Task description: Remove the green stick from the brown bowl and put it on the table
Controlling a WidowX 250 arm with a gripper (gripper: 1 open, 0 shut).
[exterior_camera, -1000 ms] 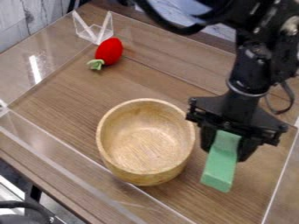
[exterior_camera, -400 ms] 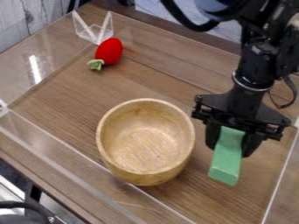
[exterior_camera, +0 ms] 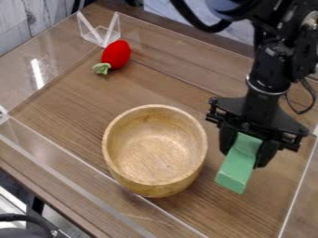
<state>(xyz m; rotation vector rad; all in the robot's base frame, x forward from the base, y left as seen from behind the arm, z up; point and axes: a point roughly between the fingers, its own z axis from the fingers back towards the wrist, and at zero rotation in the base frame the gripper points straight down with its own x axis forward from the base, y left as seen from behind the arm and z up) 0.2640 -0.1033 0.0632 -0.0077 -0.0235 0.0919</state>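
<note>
No writing is readable anywhere. The table [exterior_camera: 74,98] is glossy brown wood-grain with clear plastic walls. The brown bowl [exterior_camera: 154,149], thick-walled tan wood, sits empty. Beside it on the right, the gripper [exterior_camera: 255,144] points down, clamped on the green stick [exterior_camera: 239,167], a flat light-green block outside the bowl, its lower end at the tabletop

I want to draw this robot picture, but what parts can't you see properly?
1. The top of the green stick: hidden between the fingers of the gripper, which is shut on it.
2. Whether the stick's bottom end touches the table: too hard to tell from this angle.
3. The robot arm above the gripper: cut off by the picture's top edge.
4. The brown bowl's near inside wall: hidden by its own rim.
</note>
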